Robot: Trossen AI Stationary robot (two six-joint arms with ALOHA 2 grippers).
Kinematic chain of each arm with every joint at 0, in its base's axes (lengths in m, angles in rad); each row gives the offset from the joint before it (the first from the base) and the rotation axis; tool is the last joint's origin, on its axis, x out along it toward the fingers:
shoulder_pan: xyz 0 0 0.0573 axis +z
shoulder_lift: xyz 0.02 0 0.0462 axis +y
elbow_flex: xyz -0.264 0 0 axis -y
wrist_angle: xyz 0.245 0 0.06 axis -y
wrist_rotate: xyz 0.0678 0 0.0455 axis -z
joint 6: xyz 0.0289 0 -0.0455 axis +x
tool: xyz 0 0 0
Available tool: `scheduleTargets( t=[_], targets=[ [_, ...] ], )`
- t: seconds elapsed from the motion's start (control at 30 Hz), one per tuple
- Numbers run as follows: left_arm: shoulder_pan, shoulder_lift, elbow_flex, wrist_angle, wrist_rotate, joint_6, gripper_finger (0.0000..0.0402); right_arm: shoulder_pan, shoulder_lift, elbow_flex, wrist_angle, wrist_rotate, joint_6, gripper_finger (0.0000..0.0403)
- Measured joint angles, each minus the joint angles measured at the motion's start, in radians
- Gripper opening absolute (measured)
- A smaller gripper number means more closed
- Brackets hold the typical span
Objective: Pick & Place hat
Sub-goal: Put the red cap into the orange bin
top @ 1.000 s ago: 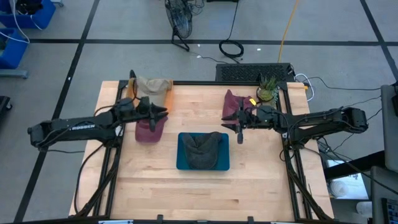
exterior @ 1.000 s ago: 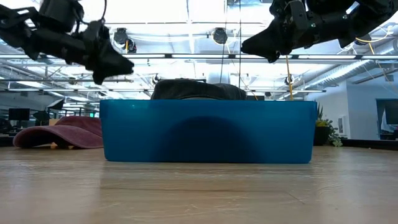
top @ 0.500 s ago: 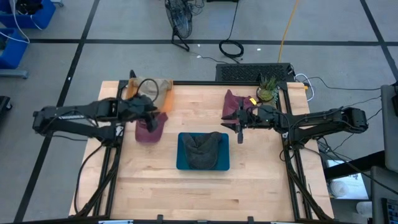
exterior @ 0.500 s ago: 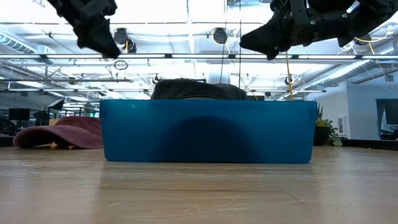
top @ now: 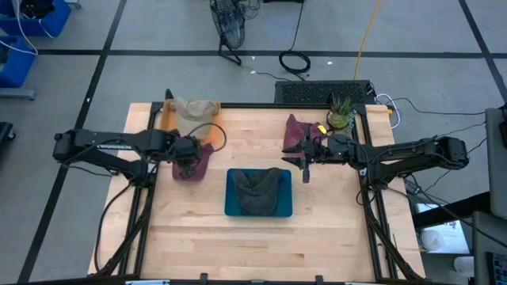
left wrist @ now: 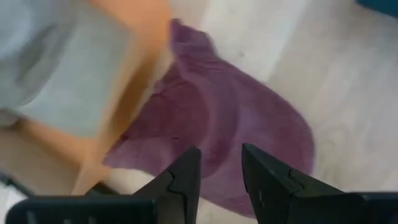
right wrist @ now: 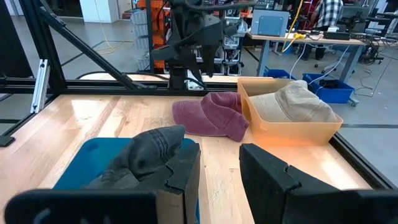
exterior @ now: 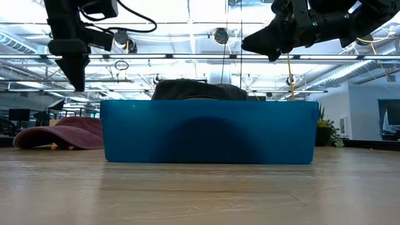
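The left gripper point(top: 190, 152) hangs above the maroon hat point(top: 192, 164), pointing down at it, and its two fingers point(left wrist: 181, 180) stand apart with a narrow gap between them – they hold nothing and do not touch the cloth. The maroon hat lies flat on the wooden table point(top: 253, 237), on the left half, with one edge just beside the orange bin point(top: 211, 120) at the far left corner; in the left wrist view the hat fills the middle of the picture, with the orange wall next to it. Inside this orange bin rests a tan hat point(top: 192, 110). In the low view the maroon hat point(exterior: 59, 133) is seen to the left of the blue bin point(exterior: 209, 132), low on the table, and the left gripper point(exterior: 74, 75) is clearly above it, not in contact. The blue bin point(top: 258, 192) stands near the middle of the table and contains a dark grey hat point(top: 258, 188), whose crown rises over the rim. The right gripper point(top: 306, 165) waits in the air at the right of the blue bin – its fingers point(right wrist: 180, 174) are also spread and empty. Behind it, near the right far corner, lies another maroon hat point(top: 296, 131), and a small green plant point(top: 341, 112) stands at the table edge.
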Motion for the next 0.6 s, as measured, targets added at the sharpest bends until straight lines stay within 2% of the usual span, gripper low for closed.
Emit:
scheduleTargets(
  t=[0.23, 0.33, 0.47, 0.6],
  targets=[
    [-0.004, 0.055, 0.0, 0.0, 0.133, 0.089, 0.0133, 0.0, 0.0, 0.0, -0.024, -0.002, 0.0, 0.01],
    [0.0, 0.079, 0.0, -0.009, 0.122, 0.091, 0.0171, 0.0, 0.0, 0.0, -0.028, -0.002, 0.0, 0.01],
    [0.019, 0.118, -0.001, -0.033, 0.044, 0.098, 0.0237, 0.0, 0.0, 0.0, -0.03, -0.003, 0.001, 0.01],
    [0.056, 0.148, -0.004, -0.037, 0.062, 0.131, 0.0277, 0.0, 0.0, 0.0, -0.046, -0.003, 0.011, 0.01]
  ],
)
